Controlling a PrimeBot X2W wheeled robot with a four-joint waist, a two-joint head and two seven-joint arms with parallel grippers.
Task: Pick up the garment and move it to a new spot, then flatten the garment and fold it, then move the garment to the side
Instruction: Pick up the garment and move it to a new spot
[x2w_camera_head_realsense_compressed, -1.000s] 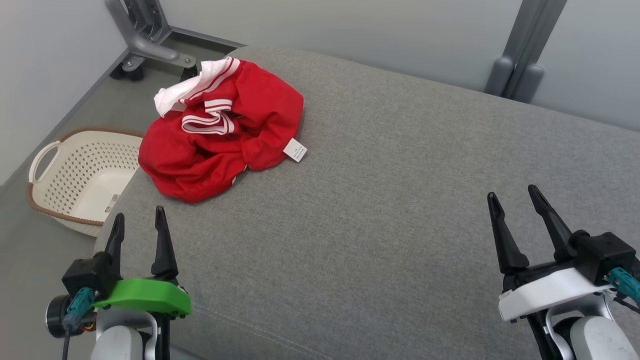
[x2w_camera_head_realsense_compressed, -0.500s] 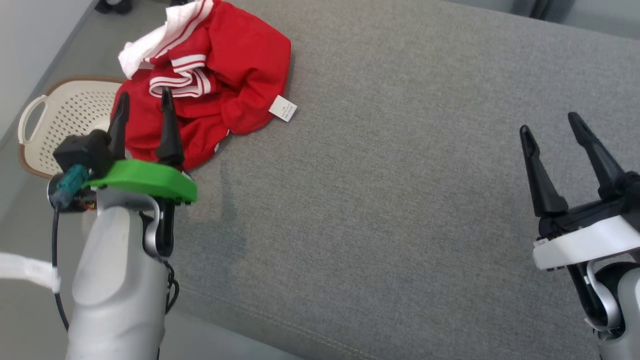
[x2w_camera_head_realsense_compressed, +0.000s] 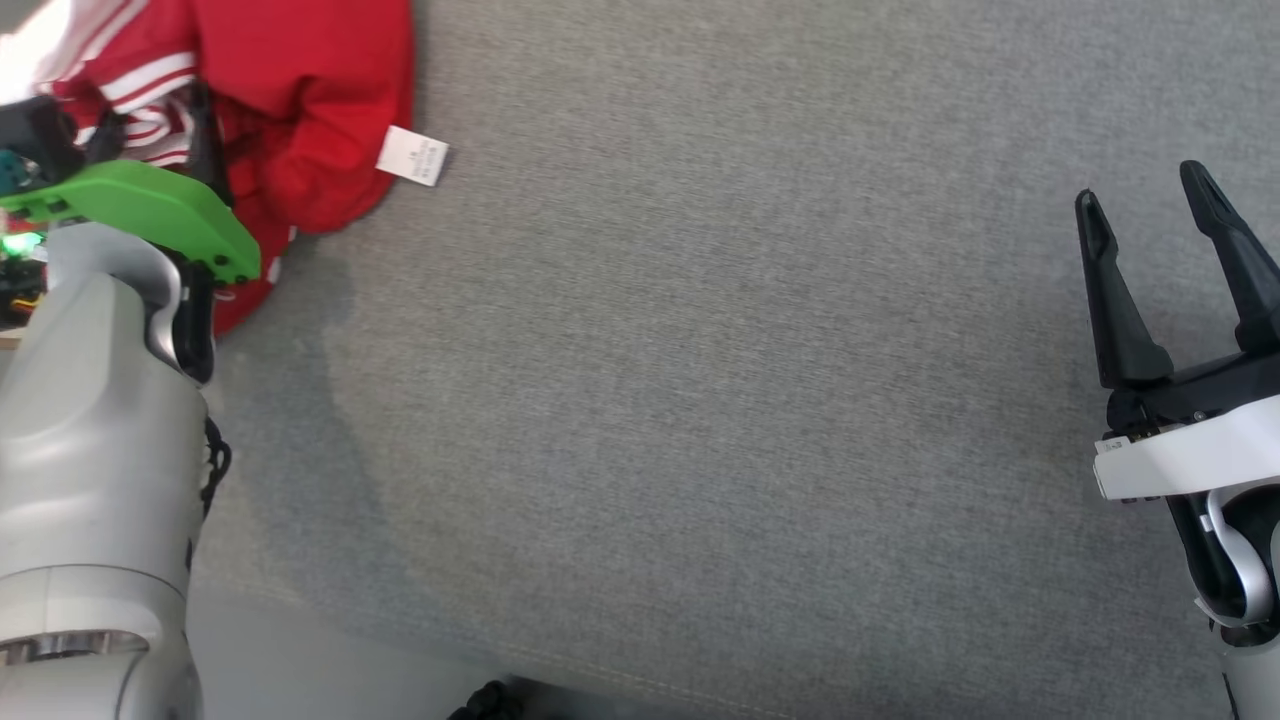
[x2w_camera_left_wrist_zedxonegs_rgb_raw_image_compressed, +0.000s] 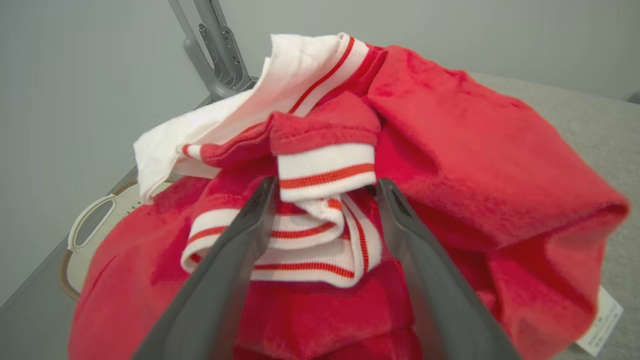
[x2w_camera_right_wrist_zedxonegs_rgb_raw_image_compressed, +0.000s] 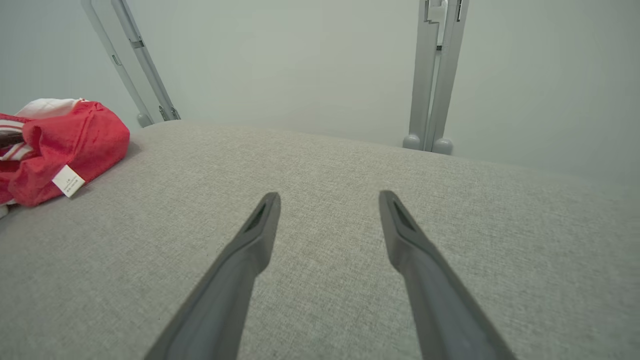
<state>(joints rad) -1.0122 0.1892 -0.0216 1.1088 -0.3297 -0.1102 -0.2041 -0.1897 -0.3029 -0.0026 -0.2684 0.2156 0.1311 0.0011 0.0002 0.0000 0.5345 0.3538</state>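
Observation:
The garment (x2w_camera_head_realsense_compressed: 300, 120) is a crumpled red top with white striped cuffs and a white label (x2w_camera_head_realsense_compressed: 412, 157), lying at the far left of the grey cushion (x2w_camera_head_realsense_compressed: 700, 400). My left gripper (x2w_camera_head_realsense_compressed: 150, 115), on its green mount, hangs over the garment's near side. In the left wrist view the garment (x2w_camera_left_wrist_zedxonegs_rgb_raw_image_compressed: 475, 150) is close up, and the left gripper (x2w_camera_left_wrist_zedxonegs_rgb_raw_image_compressed: 326, 185) is open with a striped cuff (x2w_camera_left_wrist_zedxonegs_rgb_raw_image_compressed: 325, 175) bunched between its fingers. My right gripper (x2w_camera_head_realsense_compressed: 1142, 190) stands open above bare cushion at the right, far from the garment (x2w_camera_right_wrist_zedxonegs_rgb_raw_image_compressed: 65, 140). Nothing lies between the right gripper (x2w_camera_right_wrist_zedxonegs_rgb_raw_image_compressed: 328, 196) fingers.
A cream perforated basket (x2w_camera_left_wrist_zedxonegs_rgb_raw_image_compressed: 85, 235) sits on the floor beyond the cushion's left edge. Grey metal frame legs (x2w_camera_right_wrist_zedxonegs_rgb_raw_image_compressed: 430, 75) stand against the wall behind the cushion, one leg (x2w_camera_left_wrist_zedxonegs_rgb_raw_image_compressed: 215, 50) near the garment. Wide bare cushion stretches between the two arms.
The head camera has tilted down and shifted. My left arm has reached forward over the garment, its open fingers now straddling the striped cuff. The right gripper stays open.

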